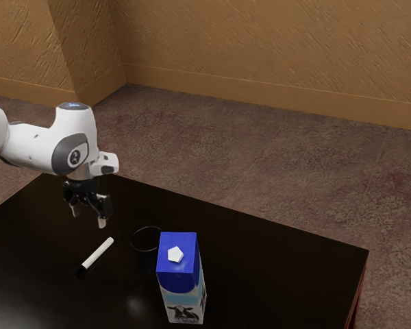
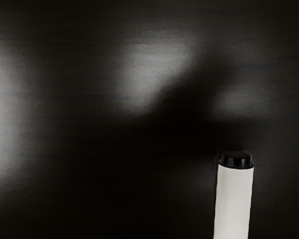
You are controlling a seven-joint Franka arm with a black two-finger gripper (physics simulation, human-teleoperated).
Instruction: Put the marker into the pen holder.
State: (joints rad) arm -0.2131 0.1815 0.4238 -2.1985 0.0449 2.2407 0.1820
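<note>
In the exterior view, the gripper [image 1: 88, 216] hung above the table [image 1: 274, 274], in from its far left corner, fingers wide apart and holding nothing. The marker [image 1: 96, 256] lay flat on the tabletop, farther from the far edge than the gripper, its black end toward the exterior view's lower left. The pen holder [image 1: 143, 256] stood upright between the marker and the milk carton [image 1: 181, 274], its mouth empty as far as could be told.

In the wrist view, the marker's white barrel and small black end lay on the dark tabletop.

The step in hand seemed to be lining up for the grasp. The next move called for centring over the barrel, fingers astride it, then lowering and closing.
</note>
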